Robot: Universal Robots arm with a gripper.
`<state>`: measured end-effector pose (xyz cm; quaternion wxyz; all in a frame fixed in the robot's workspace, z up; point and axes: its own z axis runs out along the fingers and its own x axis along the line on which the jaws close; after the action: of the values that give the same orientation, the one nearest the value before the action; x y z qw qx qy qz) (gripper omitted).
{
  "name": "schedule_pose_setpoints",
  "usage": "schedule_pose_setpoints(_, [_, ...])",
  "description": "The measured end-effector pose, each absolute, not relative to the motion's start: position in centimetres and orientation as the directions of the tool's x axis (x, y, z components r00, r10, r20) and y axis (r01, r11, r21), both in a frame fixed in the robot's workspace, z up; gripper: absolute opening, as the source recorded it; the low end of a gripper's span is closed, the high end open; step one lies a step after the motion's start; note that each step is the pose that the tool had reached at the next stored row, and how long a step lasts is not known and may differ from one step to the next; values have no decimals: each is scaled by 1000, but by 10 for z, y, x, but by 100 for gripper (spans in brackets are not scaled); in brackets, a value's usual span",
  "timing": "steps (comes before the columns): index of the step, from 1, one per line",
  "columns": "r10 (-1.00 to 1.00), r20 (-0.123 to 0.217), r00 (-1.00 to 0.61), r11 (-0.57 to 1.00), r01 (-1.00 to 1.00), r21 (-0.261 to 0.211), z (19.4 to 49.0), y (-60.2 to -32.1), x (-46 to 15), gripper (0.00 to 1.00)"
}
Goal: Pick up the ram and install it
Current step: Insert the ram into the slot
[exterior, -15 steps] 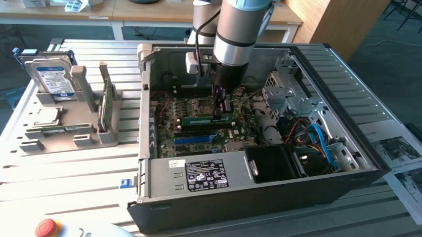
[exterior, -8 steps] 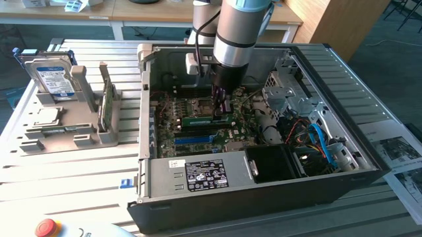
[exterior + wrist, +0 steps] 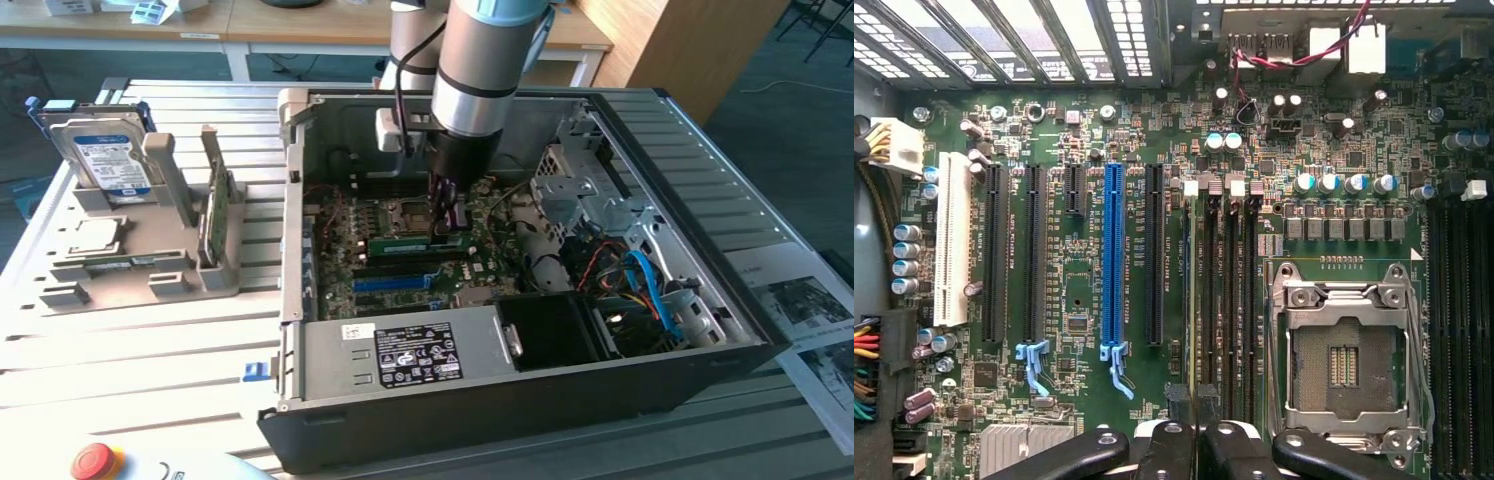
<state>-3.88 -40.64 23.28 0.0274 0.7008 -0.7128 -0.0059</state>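
The ram [image 3: 398,243] is a thin green stick lying along the memory slots [image 3: 1229,300] of the motherboard [image 3: 1084,270] inside the open black computer case [image 3: 534,405]. My gripper [image 3: 450,235] reaches straight down into the case at the stick's end nearer the exterior view's right. In the wrist view its black fingers [image 3: 1179,410] stand almost together around the gripper [image 3: 1194,405], directly over the memory slot farthest from the empty processor socket [image 3: 1346,350]. The jaws are pinched on the stick's thin edge.
A grey rack at the exterior view's left holds a silver hard drive [image 3: 107,155] and an upright green card [image 3: 211,215]. Inside the case, the power supply [image 3: 407,350] sits near the front, with blue and mixed cables [image 3: 641,285] and drive cages at the right. A red button [image 3: 94,460] is at the lower left.
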Motion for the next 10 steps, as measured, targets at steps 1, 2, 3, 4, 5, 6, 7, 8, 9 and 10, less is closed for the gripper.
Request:
schedule_pose_setpoints(1, [-999,31,-16,18,-999,47,233,-406,-39,12])
schedule_pose_setpoints(2, [-999,31,-16,18,-999,47,233,-406,-39,12])
schedule_pose_setpoints(3, [-999,31,-16,18,-999,47,232,-406,-39,12])
schedule_pose_setpoints(4, [-999,31,-16,18,-999,47,231,-406,-39,12])
schedule_pose_setpoints(5, [-999,31,-16,18,-999,47,231,-406,-39,12])
schedule_pose_setpoints(6, [-999,31,-16,18,-999,47,231,-406,-39,12])
schedule_pose_setpoints(7, [-999,31,-16,18,-999,47,230,-406,-39,12])
schedule_pose_setpoints(8, [-999,31,-16,18,-999,47,230,-406,-39,12])
schedule_pose_setpoints(9, [-999,31,-16,18,-999,47,230,-406,-39,12])
schedule_pose_setpoints(10, [-999,31,-16,18,-999,47,230,-406,-39,12])
